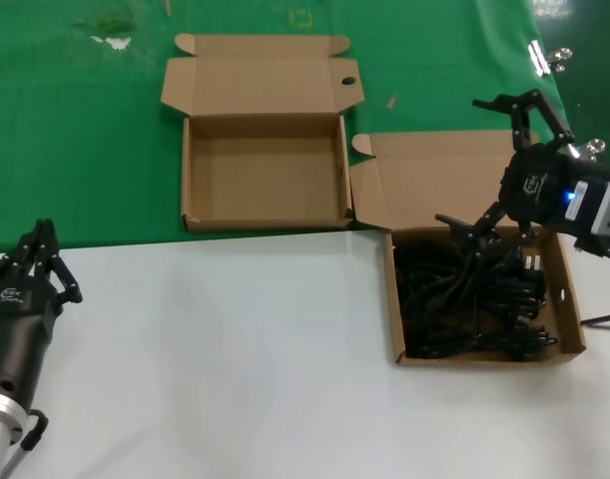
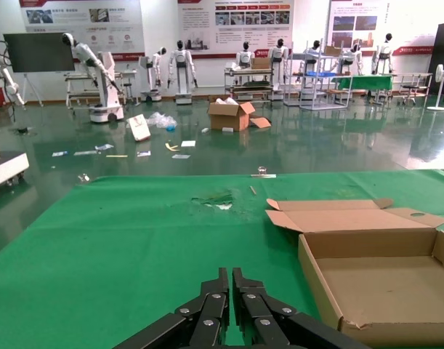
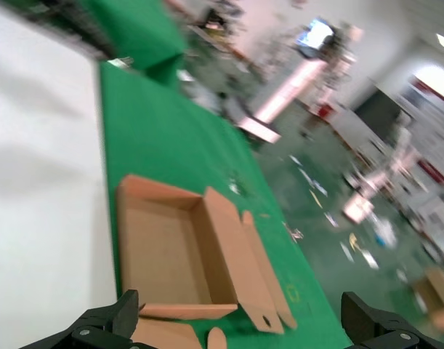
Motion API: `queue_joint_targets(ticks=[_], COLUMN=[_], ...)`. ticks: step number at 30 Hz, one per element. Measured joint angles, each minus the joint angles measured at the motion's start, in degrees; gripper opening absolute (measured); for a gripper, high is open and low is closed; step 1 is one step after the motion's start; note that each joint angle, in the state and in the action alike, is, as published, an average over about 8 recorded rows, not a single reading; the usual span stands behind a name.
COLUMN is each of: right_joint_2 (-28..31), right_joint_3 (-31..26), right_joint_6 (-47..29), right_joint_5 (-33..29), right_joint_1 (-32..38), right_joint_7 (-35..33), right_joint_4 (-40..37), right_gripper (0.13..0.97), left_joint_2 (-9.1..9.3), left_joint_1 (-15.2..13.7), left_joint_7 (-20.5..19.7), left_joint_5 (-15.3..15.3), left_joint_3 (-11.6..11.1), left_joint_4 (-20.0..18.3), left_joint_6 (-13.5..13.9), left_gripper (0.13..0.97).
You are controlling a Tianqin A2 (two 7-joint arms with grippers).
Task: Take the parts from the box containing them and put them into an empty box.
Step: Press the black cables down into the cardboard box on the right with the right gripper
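The empty box stands on the green mat with a bare brown floor and its lid folded back; it also shows in the left wrist view and the right wrist view. To its right, the box containing the parts holds a dense tangle of black cords. My right gripper hovers over this box's back edge and lid, open wide and turned toward the empty box, with nothing between its fingers. My left gripper is held shut above the table's left side.
The front of the table is white and the back is a green mat. The full box's lid lies open towards the back. Small scraps lie on the mat at the far left.
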Motion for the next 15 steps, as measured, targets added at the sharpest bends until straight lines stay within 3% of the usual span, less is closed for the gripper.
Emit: queue_joint_targets(ticks=[15], right_joint_2=[0.3], right_joint_3=[-5.6], right_joint_6=[-21.8], right_joint_5=[-4.0], right_joint_1=[11.8], right_joint_7=[-21.4], right_joint_4=[-13.4], right_gripper=[0.966], left_joint_2=[0.00], left_joint_1=[0.0], left_joint_7=[0.0], left_joint_5=[0.0], left_joint_3=[0.0], left_joint_4=[0.0], left_joint_6=[0.0], left_gripper=[0.141])
